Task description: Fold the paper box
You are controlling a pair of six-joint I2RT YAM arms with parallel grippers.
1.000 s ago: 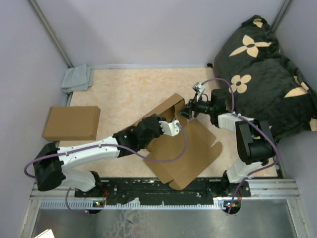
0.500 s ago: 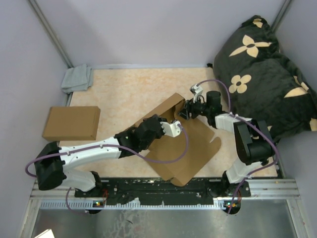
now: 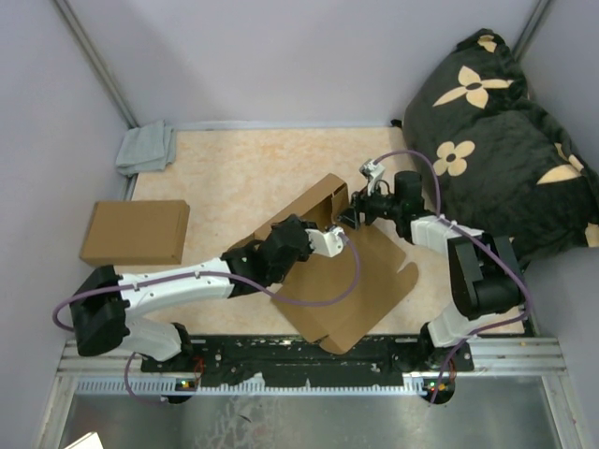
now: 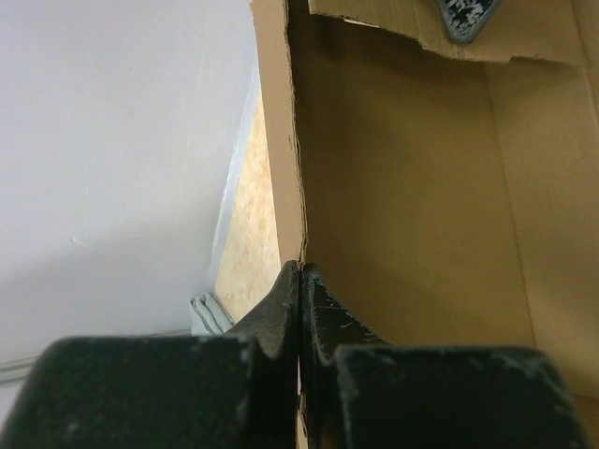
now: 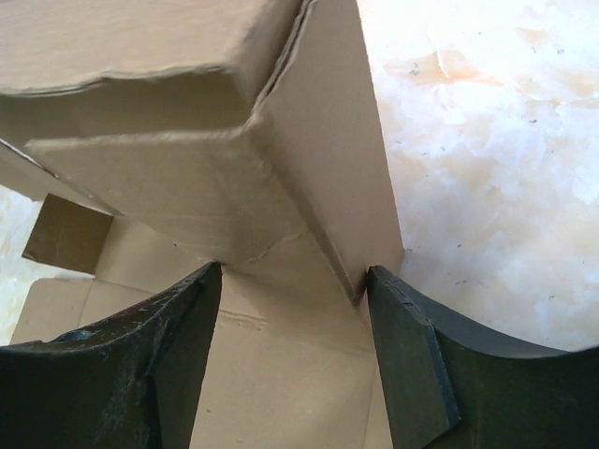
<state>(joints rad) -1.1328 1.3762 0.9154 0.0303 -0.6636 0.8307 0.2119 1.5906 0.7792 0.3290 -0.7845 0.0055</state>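
The paper box (image 3: 351, 285) lies half folded in the middle of the table, base flat and its far-left wall (image 3: 304, 208) raised. My left gripper (image 3: 324, 239) is shut on the edge of that raised wall, which runs up from my fingertips in the left wrist view (image 4: 298, 187). My right gripper (image 3: 352, 213) is open at the wall's right end. In the right wrist view its fingers (image 5: 182, 313) stand either side of the folded corner flap (image 5: 318, 168), with the gripper (image 5: 292, 285) over the box base.
A second flat brown box (image 3: 136, 231) lies at the left. A small grey cloth (image 3: 147, 148) sits in the far-left corner. A black cushion with flower print (image 3: 496, 131) fills the far right. Grey walls enclose the table.
My right gripper has shifted slightly at the wall's end and the box has hardly moved. My left gripper keeps its hold on the wall.
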